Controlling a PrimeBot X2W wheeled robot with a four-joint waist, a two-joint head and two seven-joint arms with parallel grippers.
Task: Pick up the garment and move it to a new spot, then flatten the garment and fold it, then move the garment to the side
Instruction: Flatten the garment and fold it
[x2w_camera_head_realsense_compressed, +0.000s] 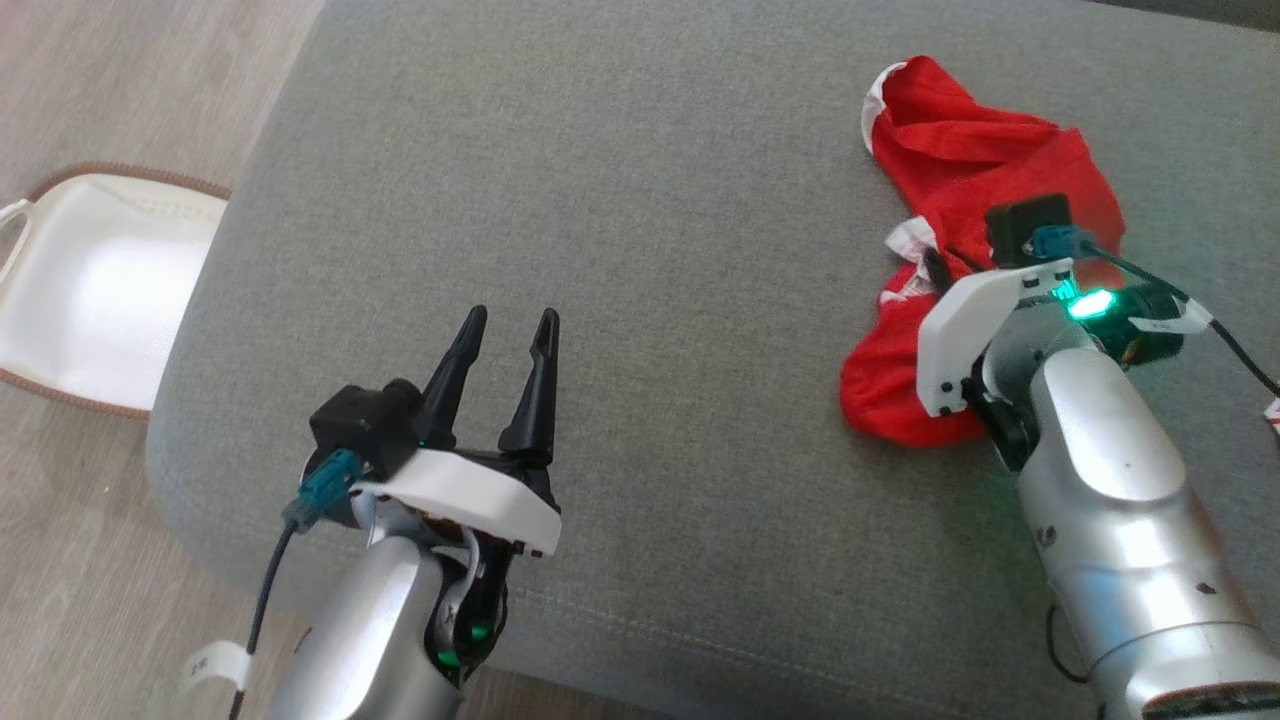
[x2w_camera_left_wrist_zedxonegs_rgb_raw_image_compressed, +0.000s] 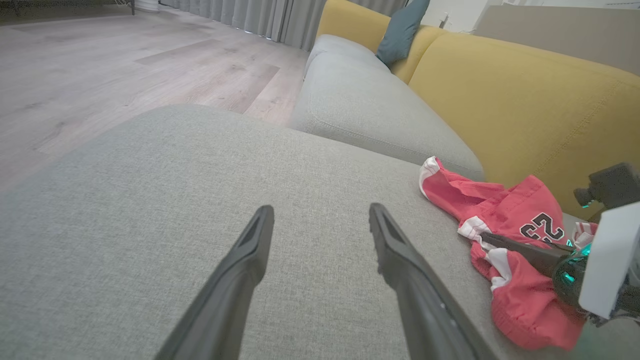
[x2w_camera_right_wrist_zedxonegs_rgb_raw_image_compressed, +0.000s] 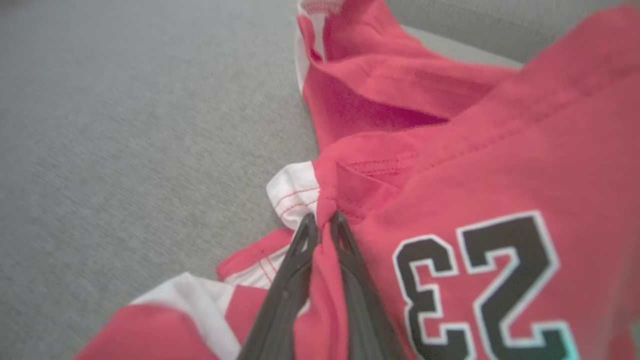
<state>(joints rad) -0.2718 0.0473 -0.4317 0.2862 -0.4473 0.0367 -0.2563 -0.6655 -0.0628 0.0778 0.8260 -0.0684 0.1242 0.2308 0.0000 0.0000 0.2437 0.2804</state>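
Here, garment (x2w_camera_right_wrist_zedxonegs_rgb_raw_image_compressed: 450, 150) within right tool (x2w_camera_right_wrist_zedxonegs_rgb_raw_image_compressed: 323, 226) grip.

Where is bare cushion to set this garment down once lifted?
Free: the grey cushion between the left gripper and the garment, and beyond that gripper to the far edge. Crowded: the right side, where the right gripper pinches the garment.

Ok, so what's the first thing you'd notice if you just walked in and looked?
The bright red garment with a big 23 on it, crumpled at the right of the grey cushion. The right gripper is pinched shut on a fold of it, while the left gripper hangs open over bare cushion at the lower left.
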